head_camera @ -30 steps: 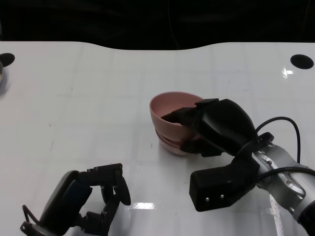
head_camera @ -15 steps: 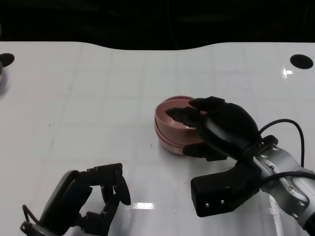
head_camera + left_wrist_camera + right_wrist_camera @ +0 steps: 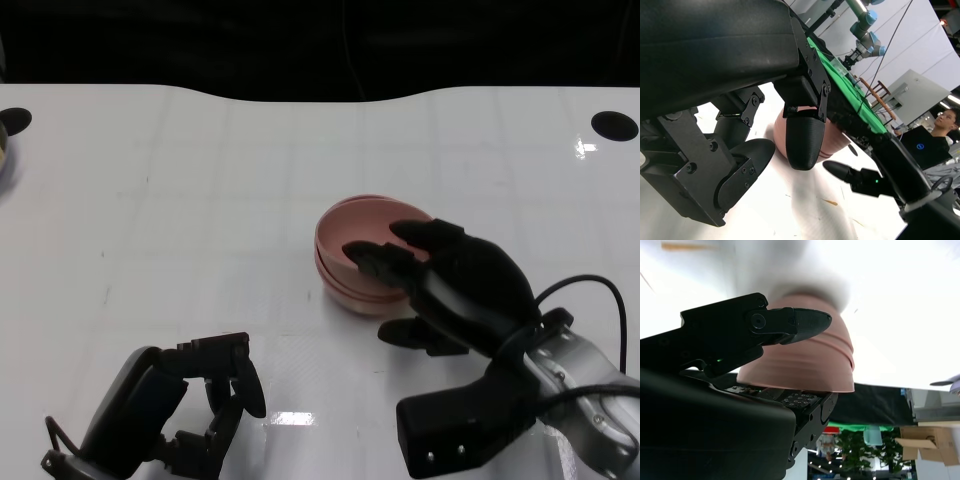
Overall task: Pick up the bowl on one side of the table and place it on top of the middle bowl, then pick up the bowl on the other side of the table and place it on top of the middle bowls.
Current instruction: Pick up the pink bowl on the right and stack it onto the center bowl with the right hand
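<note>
Pink bowls sit nested in 1 stack near the middle of the white table, slightly toward the right edge. We see at least 2 rims in the head view, and the right wrist view shows stepped bands down the side, so more than 1 bowl; exact count we cannot tell. The stack stands upright, opening up. The bowls are round, so no long axis to report; the top bowl's rim looks a bit tilted toward the far edge of the table.

Right hand is just beside the stack on its near-right side. Fingers are spread apart and reach over the near rim into the opening of the top bowl; a lower finger lies near the table below the stack's side. We cannot tell if any fingertip touches the bowl. The hand looks opened wide, nothing clamped in it. In the right wrist view 1 black finger crosses in front of the bowl side.

Left hand is near the front edge of the table toward the left corner, well apart from the stack, fingers curled in with nothing between them. The left wrist view shows its fingers bent in, with the pink stack behind them.

A dark round hole sits near the far right corner of the table. A person is visible beyond the table in the left wrist view.
</note>
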{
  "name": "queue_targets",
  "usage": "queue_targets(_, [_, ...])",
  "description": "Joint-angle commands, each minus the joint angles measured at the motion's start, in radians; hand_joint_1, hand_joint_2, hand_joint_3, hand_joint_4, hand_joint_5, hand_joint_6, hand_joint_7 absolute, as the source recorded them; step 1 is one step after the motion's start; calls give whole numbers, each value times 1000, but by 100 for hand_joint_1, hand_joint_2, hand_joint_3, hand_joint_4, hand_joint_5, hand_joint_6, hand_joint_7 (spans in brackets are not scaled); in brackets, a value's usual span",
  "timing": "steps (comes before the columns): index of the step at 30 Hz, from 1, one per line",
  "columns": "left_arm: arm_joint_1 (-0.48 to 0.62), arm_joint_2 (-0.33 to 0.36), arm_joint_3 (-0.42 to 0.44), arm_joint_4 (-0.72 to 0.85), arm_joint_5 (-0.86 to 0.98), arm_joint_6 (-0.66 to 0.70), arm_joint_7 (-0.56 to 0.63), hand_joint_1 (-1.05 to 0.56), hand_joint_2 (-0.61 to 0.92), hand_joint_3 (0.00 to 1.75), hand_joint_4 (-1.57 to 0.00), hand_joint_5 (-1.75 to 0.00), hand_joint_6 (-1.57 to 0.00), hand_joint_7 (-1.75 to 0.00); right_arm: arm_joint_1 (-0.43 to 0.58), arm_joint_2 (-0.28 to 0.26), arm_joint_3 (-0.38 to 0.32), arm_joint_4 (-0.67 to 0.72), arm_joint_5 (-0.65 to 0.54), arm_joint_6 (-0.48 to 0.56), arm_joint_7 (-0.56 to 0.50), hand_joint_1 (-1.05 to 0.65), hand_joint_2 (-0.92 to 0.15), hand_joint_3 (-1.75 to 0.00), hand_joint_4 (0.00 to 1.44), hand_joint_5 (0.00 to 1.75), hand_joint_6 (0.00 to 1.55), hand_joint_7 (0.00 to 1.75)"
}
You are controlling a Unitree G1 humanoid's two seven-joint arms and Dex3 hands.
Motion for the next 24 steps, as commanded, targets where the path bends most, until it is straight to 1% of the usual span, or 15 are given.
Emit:
queue_targets(1, [0,17,6,3,-4,-7,1,-1,23,156,-88,-170,-84,-147,26,-16,11,-13,-5,7,3,-75,-92,-39,24,10,32,0])
queue_targets(10, [0,22,8,4,3,-8,4,-2,22,156,-88,-171,-84,-147,33,1,21,28,1,5,-18,-74,-92,-37,23,10,33,1])
queue_targets(16, [0,23,7,6,-5,-2,-1,-2,22,156,-87,-172,-84,-148,24,17,19,60,9,-11,-58,-72,-92,-36,21,10,28,0])
queue_targets(20, [-2,23,7,8,1,-5,2,-2,22,157,-86,-172,-83,-148,19,34,2,74,27,-47,-152,-68,-92,-36,17,9,21,0])
queue_targets(24, [-3,23,7,14,0,-11,3,-1,23,157,-87,-170,-84,-148,10,38,0,77,25,-44,-193,-67,-92,-40,13,8,16,0])
